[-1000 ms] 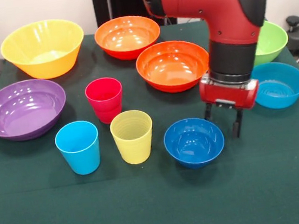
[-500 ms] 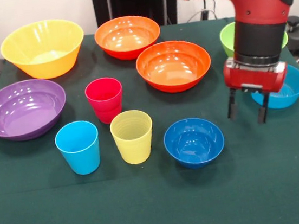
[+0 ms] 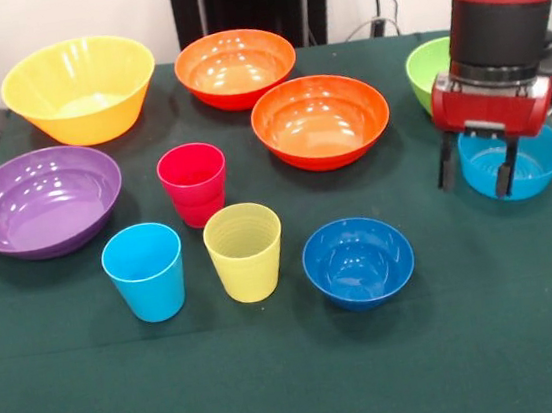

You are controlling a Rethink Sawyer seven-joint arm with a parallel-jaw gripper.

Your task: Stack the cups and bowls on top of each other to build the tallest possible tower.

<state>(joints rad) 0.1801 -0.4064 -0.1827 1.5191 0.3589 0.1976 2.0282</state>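
Note:
My gripper [image 3: 476, 175] is open and empty, its black fingers hanging over the left rim of the small lighter blue bowl [image 3: 528, 165] at the right. The lime green bowl [image 3: 429, 71] sits behind it, mostly hidden by the arm. The small dark blue bowl [image 3: 358, 261] stands at the front centre. The red-pink cup [image 3: 194, 183], the yellow cup [image 3: 245, 251] and the light blue cup [image 3: 145, 271] stand upright and apart at the front left. Nothing is stacked.
The large yellow bowl [image 3: 79, 90] is at the back left and the purple bowl [image 3: 42, 201] at the left. Two orange bowls [image 3: 235, 67] [image 3: 320, 119] sit at the back centre. The green table cover [image 3: 307, 374] fills the front.
My gripper has moved right and away from the small dark blue bowl, and now hangs over the lighter blue bowl's rim. No cup or bowl has moved.

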